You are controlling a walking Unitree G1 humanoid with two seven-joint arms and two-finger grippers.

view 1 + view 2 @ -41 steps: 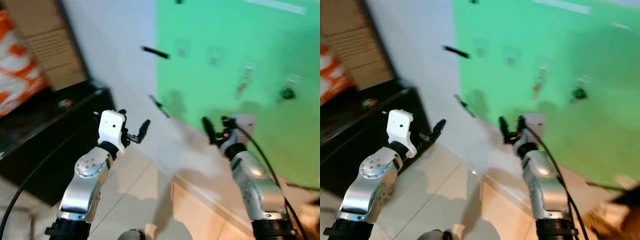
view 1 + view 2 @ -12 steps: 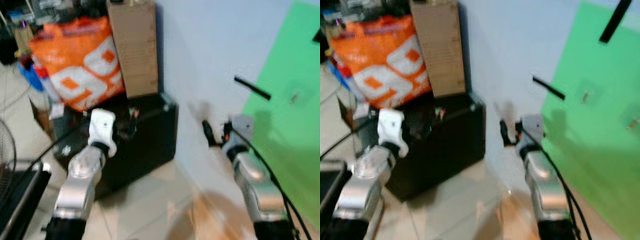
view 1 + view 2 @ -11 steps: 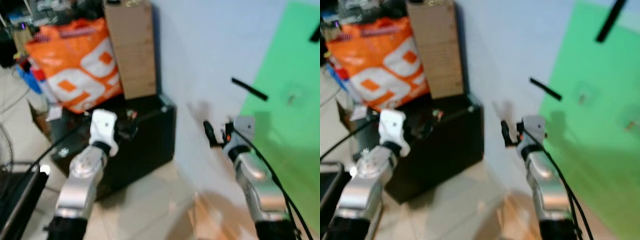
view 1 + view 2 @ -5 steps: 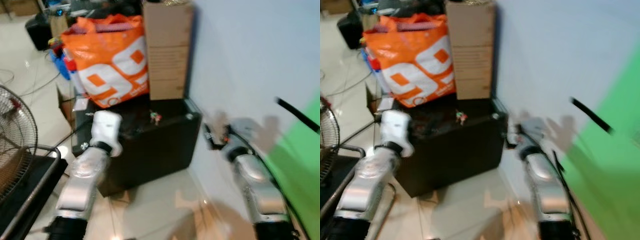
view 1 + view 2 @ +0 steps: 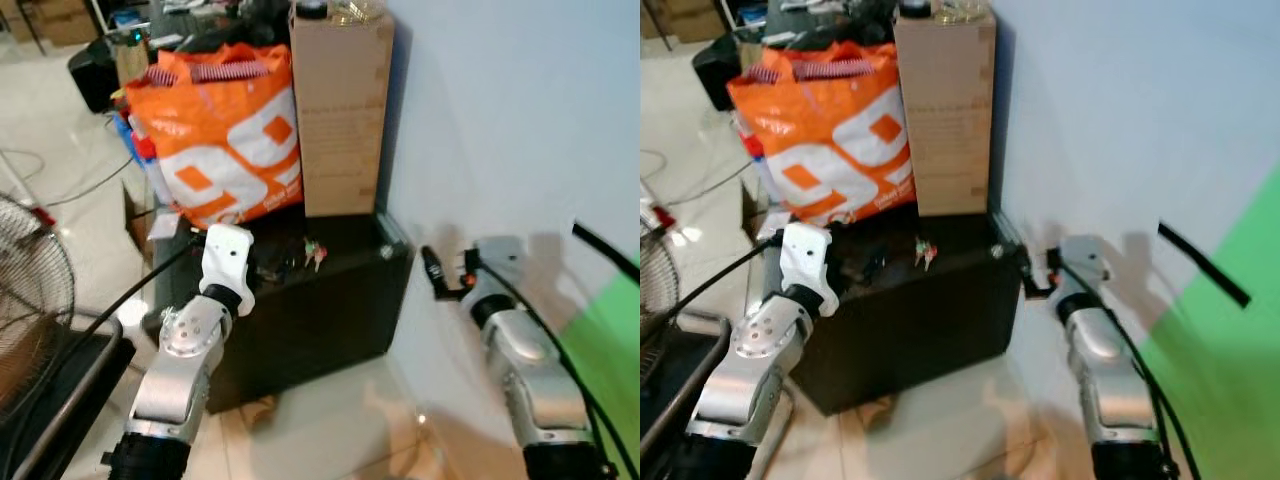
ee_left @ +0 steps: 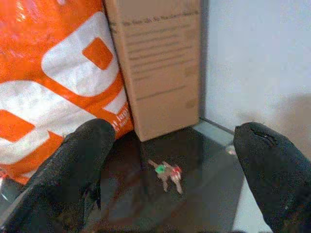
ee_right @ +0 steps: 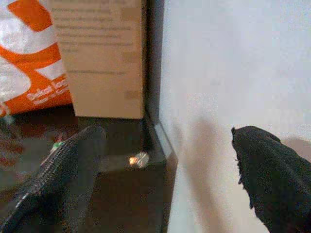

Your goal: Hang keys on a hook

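A small bunch of keys (image 5: 313,253) with green and red tags lies on top of a low black cabinet (image 5: 340,305), in front of a cardboard box. My left gripper (image 6: 175,141) is open and hovers short of the keys (image 6: 167,173), which lie between and beyond its fingers (image 6: 82,160). Beside the cabinet's right end, my right gripper (image 5: 440,275) is raised near the white wall, open and holding nothing. A corner of the green wall panel (image 5: 612,340) shows at the far right, with a black bar (image 5: 605,250) on the wall above it.
A tall cardboard box (image 5: 340,110) and an orange shopping bag (image 5: 225,140) stand at the back of the cabinet. A floor fan (image 5: 30,290) and a dark frame are at the left. Cables and clutter lie on the tiled floor behind.
The camera has swung left: the green panel has slid off to the right and the black cabinet with the keys has come to the middle. Both arms keep their raised pose.
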